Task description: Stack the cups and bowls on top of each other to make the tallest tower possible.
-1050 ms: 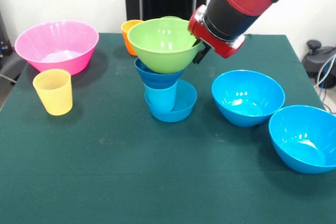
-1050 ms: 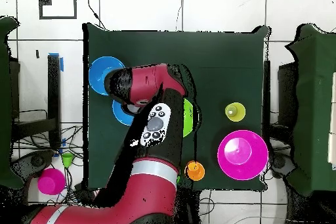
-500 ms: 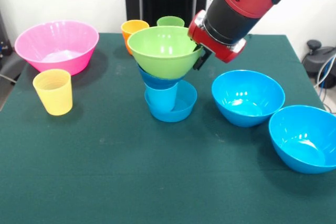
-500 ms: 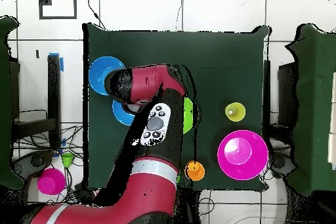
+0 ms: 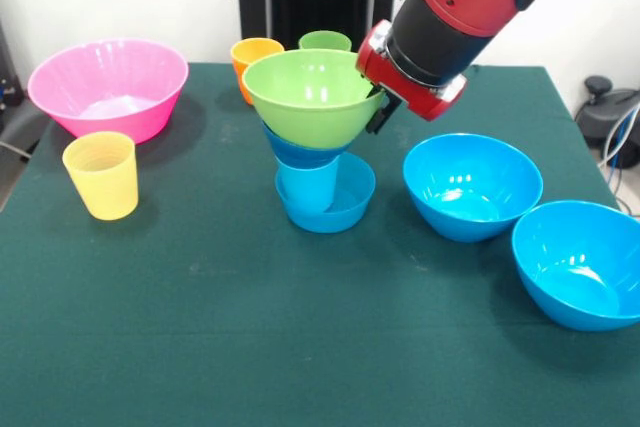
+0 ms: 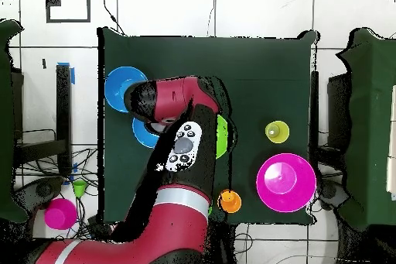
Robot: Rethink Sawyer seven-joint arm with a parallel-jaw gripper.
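our pincer (image 5: 378, 107) is still at the lime green bowl's (image 5: 312, 97) rim. over the last second we lowered it onto the tower (image 5: 318, 179) mid-worktop; it looks seated, so release seems next.

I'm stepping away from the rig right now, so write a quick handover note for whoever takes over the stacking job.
Gripper: at the lime green bowl's rim on the picture's right; whether it is open or shut cannot be told.
Tower: small blue bowl at the base, light blue cup in it, another blue bowl above, lime green bowl on top.
Still loose: pink bowl and yellow cup on the picture's left, orange cup and green cup behind the tower, two large blue bowls on the right.
Done: four pieces stacked. Left: confirm the green bowl is released, then add the rest.
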